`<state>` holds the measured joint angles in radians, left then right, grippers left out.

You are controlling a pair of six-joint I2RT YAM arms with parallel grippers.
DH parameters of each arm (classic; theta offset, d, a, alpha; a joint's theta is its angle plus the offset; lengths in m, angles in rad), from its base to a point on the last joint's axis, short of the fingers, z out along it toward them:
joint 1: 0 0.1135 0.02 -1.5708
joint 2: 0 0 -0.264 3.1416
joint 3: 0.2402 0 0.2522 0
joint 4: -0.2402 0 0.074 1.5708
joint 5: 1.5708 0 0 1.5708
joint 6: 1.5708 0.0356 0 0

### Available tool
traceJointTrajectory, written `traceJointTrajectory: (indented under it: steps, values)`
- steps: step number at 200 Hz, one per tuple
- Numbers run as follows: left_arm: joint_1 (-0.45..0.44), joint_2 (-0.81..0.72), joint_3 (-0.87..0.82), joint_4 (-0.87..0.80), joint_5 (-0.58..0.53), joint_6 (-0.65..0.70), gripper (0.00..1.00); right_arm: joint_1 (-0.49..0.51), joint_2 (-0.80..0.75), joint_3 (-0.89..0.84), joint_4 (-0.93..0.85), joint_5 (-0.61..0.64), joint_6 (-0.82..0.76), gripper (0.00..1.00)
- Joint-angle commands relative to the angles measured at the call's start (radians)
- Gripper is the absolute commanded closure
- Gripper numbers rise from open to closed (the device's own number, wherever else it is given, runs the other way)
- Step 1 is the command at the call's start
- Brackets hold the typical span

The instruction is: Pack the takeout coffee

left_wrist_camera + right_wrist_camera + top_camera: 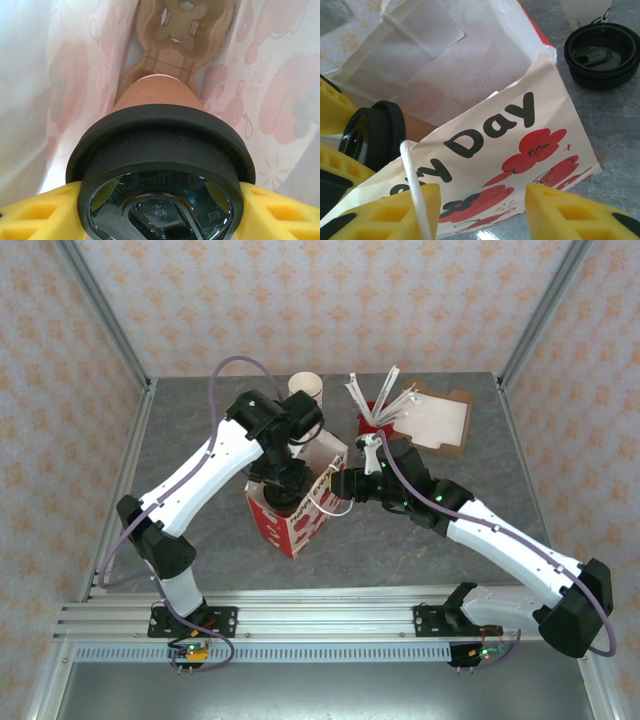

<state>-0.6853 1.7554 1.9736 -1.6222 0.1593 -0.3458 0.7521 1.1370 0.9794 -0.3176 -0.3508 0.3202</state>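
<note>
The takeout coffee (pixel 160 165), a tan paper cup under a black lid, hangs inside the open mouth of the red-and-white paper bag (pixel 297 525). My left gripper (pixel 160 202) is shut on it, with a yellow finger (pixel 35 215) on each side of the lid. In the right wrist view the coffee's lid (pixel 372 135) shows just inside the bag's rim. My right gripper (pixel 482 202) stands open at the bag's printed side wall (pixel 520 135). The white cord handle (pixel 415 190) lies across its left finger, and nothing is pinched between the fingers. From above, the right gripper (pixel 345 485) sits against the bag's right side.
A stack of loose black lids (pixel 602 52) lies on the grey table beyond the bag. Lidless cream cups (pixel 306 390) stand at the back. A red holder of wrapped sticks (pixel 378 415) and a brown cardboard tray (pixel 440 420) are at the back right.
</note>
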Motion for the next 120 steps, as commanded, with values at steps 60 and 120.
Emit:
traceJointTrajectory:
  steps: [60, 120]
  values:
    - [-0.005, 0.049, 0.054, -0.153, -0.123, 0.119, 0.6, -0.018, 0.023, 0.116, -0.142, 0.047, -0.089, 0.59]
    - [-0.008, 0.009, -0.038, -0.096, -0.104, 0.179, 0.61, -0.037, 0.042, 0.156, -0.172, 0.039, -0.099, 0.67]
